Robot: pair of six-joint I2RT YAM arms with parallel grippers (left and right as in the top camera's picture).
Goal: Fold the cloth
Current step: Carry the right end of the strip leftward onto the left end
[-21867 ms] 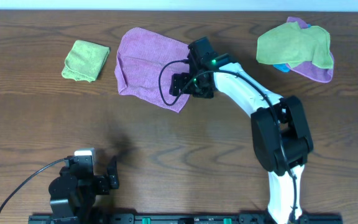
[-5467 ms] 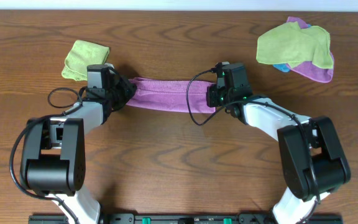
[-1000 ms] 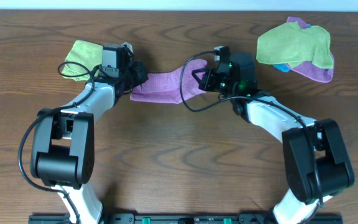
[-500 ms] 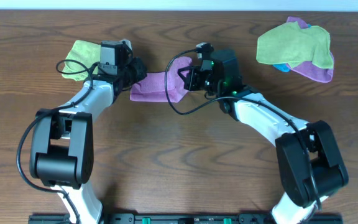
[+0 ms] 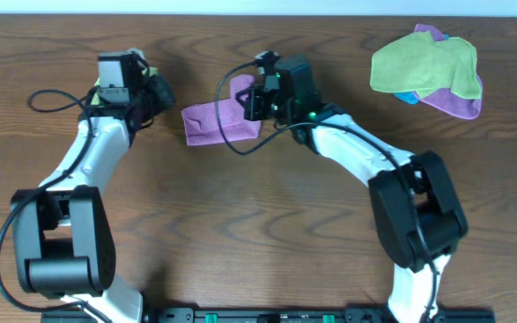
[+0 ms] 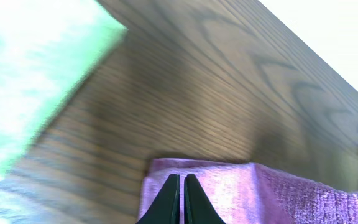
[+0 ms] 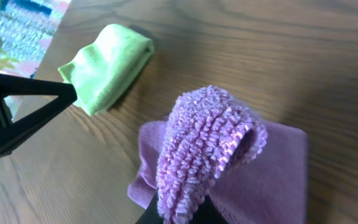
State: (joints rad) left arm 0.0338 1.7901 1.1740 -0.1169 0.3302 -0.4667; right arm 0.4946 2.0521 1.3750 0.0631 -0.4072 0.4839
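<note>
The purple cloth [image 5: 206, 123] lies as a short folded band at the middle back of the table. Its right end is lifted and doubled over toward the left. My right gripper [image 5: 246, 100] is shut on that raised end, which shows as a thick looped fold [image 7: 207, 144] over the flat layer; the fingertips are buried under it. My left gripper [image 5: 160, 91] hangs shut and empty a little to the left of the cloth's left edge, not touching it. In the left wrist view its closed fingertips [image 6: 171, 186] point at the cloth's near corner [image 6: 229, 190].
A folded green cloth [image 7: 107, 65] lies left of the purple one, mostly under my left arm in the overhead view. A loose heap of green, purple and blue cloths [image 5: 427, 67] sits at the back right. The table's far edge [image 5: 258, 15] is close behind.
My left gripper has come off the cloth's left end and drawn back to the left. My right gripper has carried the cloth's right end farther left over the rest.
</note>
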